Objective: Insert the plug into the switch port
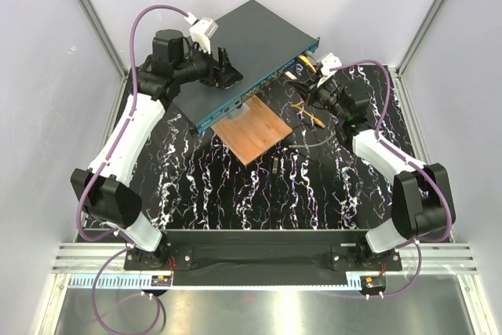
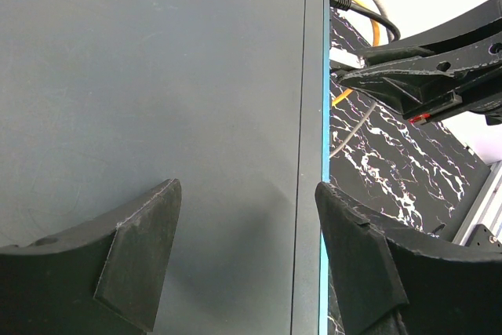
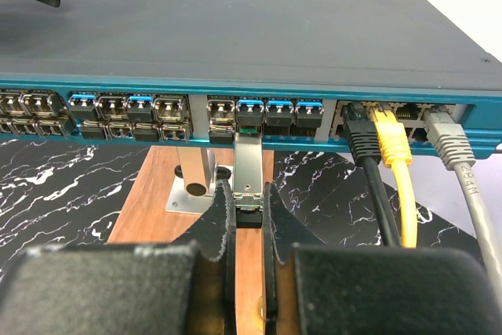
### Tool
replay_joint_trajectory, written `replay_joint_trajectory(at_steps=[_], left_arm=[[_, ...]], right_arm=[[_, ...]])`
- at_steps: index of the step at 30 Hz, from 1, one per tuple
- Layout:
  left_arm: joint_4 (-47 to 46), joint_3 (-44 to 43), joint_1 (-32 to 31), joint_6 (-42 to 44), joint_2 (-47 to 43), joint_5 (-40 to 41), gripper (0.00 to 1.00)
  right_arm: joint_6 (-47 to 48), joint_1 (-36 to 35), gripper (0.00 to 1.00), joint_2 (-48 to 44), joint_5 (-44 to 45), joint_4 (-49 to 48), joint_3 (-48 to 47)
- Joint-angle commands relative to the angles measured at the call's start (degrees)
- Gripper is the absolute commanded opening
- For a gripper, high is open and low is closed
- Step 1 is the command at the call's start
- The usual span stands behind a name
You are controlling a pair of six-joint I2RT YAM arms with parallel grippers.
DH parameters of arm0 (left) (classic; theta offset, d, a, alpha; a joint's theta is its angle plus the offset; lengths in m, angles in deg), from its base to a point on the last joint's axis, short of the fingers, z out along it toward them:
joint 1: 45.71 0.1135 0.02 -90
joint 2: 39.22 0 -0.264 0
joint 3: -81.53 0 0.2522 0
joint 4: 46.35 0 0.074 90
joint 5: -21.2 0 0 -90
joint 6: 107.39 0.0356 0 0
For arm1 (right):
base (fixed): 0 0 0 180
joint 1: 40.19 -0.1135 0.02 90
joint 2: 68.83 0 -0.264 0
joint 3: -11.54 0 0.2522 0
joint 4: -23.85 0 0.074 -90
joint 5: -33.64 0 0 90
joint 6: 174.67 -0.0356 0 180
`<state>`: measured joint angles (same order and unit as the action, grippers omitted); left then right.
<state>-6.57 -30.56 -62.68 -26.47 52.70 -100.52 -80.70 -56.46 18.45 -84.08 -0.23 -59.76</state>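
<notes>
- Setting: a black table (image 1: 235,194) veined in white, enclosed by plain white walls (image 1: 47,76). Both arms reach from the near edge toward the far side.
- Left pincer (image 1: 223,68): poised over the left part of the switch's top. In the left wrist view (image 2: 245,194) its two fingers are spread wide and hold nothing. One finger is over the grey top panel and the other is at the blue front edge. Whether either finger touches the metal cannot be told.
- Switch (image 1: 259,45): a flat dark grey-teal box lying at the far side of the table, set on a diagonal. Its narrow blue face, lined with sockets, is turned toward the right arm (image 3: 235,21).
- Brown board (image 1: 252,132): a square wooden plate lying just before and below the blue face. A small metal bracket (image 3: 194,182) stands on it.
- Plug (image 3: 248,158): a slim silver module held level and pointing straight at the blue face. Its far end is at the mouth of a lower-row socket, under a blue-tabbed one. How far it has gone in cannot be told.
- Right pincer (image 3: 248,194): closed to a narrow gap and clamped on the rear of the plug. In the top view (image 1: 307,84) it sits just beside the right part of the blue face.
- Cables: black (image 3: 365,147), yellow (image 3: 394,147) and grey (image 3: 451,139), plugged side by side into sockets at the right end of the face.
</notes>
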Motion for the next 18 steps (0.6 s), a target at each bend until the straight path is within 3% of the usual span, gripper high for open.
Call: replay_joint_trajectory(at_steps=[1,18], left_arm=[[-2.55,-2.22,0.1,-0.23,0.19,-1.23,0.74],[-2.2,-2.4,0.1,0.03,0.02,-1.85,0.74]], right_arm=[[-0.8,-1.3,0.0,0.52,-1.28,-1.8,-2.32],[-0.98,-1.83,0.0,3.42,2.41,-2.14,-4.07]])
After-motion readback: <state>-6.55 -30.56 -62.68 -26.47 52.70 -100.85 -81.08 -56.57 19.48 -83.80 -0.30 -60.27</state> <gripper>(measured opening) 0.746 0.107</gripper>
